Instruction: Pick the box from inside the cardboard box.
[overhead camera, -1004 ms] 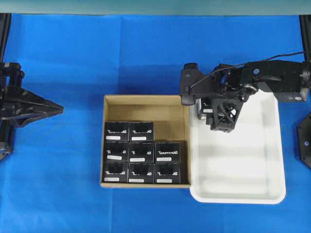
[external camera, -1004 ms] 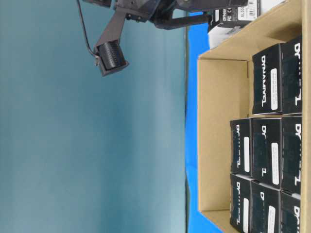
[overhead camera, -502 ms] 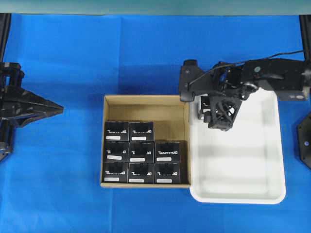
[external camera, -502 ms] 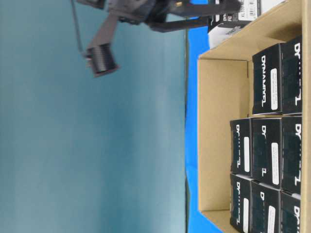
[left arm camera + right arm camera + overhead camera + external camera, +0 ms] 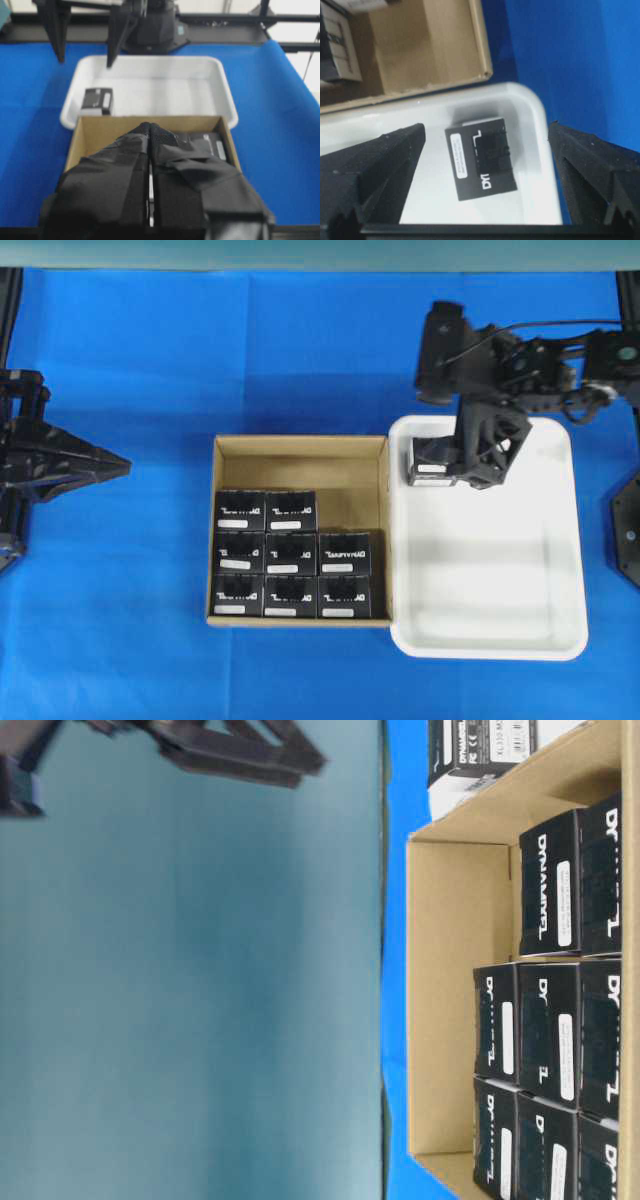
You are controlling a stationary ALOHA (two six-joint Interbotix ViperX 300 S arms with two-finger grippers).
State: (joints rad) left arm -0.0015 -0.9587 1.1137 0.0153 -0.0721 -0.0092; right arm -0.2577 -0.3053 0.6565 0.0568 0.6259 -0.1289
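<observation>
The cardboard box [image 5: 300, 450] stands mid-table with several small black boxes [image 5: 292, 560] packed along its near side. One black box [image 5: 430, 462] lies in the far left corner of the white tray [image 5: 490, 570]. It also shows in the right wrist view [image 5: 481, 157], flat and free. My right gripper [image 5: 478, 465] hangs above it, open, with the fingers [image 5: 380, 165] wide apart on both sides and touching nothing. My left gripper [image 5: 112, 465] is shut and empty at the far left, well away from the carton [image 5: 100, 132].
The white tray holds nothing but that one box [image 5: 97, 98]. The table-level view shows the carton's tan wall [image 5: 450, 1000], packed boxes [image 5: 545, 890] and the raised right arm [image 5: 230, 750]. A blue cloth [image 5: 150, 360] covers the table.
My right gripper has lifted up and back away from the black box, which stays in the tray's corner. The left arm has not moved.
</observation>
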